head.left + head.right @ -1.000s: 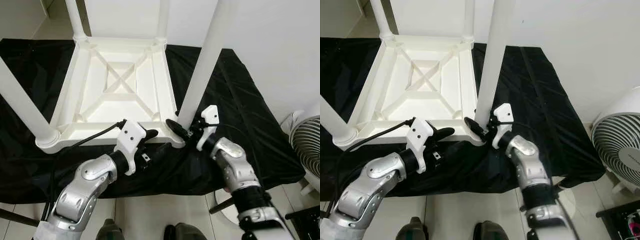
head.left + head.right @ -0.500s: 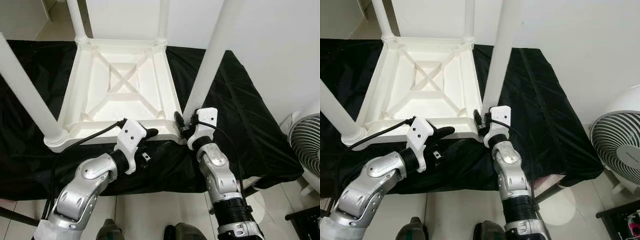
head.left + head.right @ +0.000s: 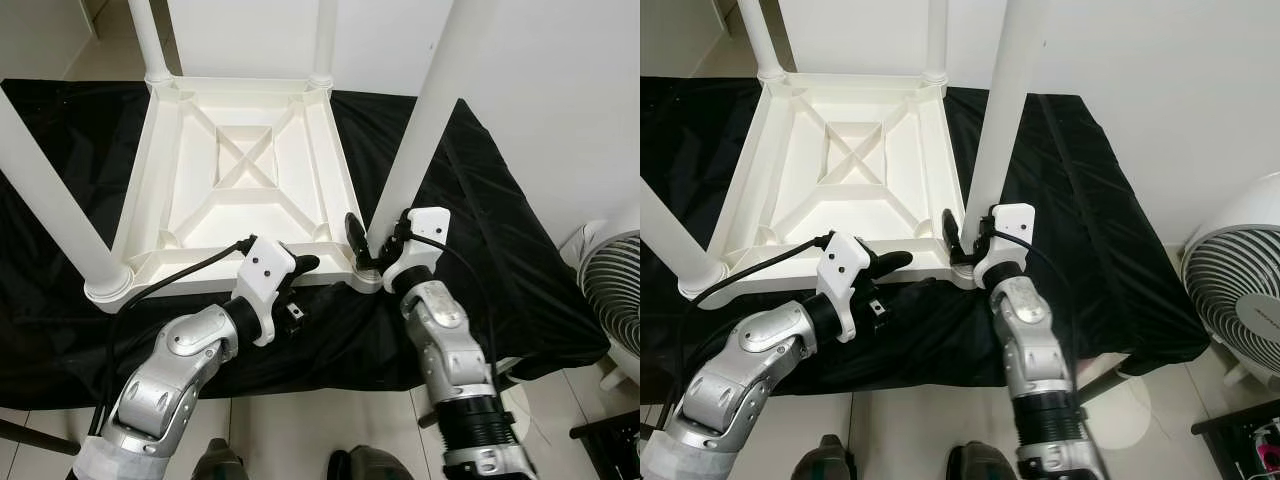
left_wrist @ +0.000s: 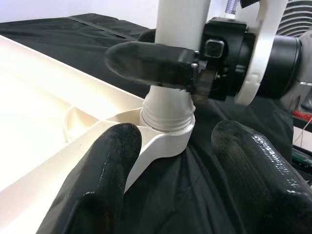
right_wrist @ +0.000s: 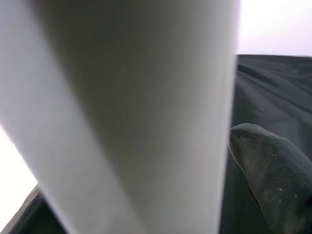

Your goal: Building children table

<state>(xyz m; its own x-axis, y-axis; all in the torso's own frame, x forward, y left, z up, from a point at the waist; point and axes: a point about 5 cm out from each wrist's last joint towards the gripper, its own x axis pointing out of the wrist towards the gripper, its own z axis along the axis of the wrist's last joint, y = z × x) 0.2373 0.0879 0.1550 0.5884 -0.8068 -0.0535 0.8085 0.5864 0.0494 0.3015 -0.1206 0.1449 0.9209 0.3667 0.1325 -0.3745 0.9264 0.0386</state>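
Upturned white table point(image 3: 245, 190) is lying on black cloth point(image 3: 500, 250). Right tool point(image 3: 365, 243) is pinching near-right leg point(image 3: 420, 130) at its socket; left tool point(image 4: 175, 180), spread, is hovering beside. Cross-threading could jam the leg.

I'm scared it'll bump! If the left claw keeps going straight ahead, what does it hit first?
Probably the right claw's black finger, in front of the white leg. The left claw is open and aims right at it, with the right claw gripping that leg.
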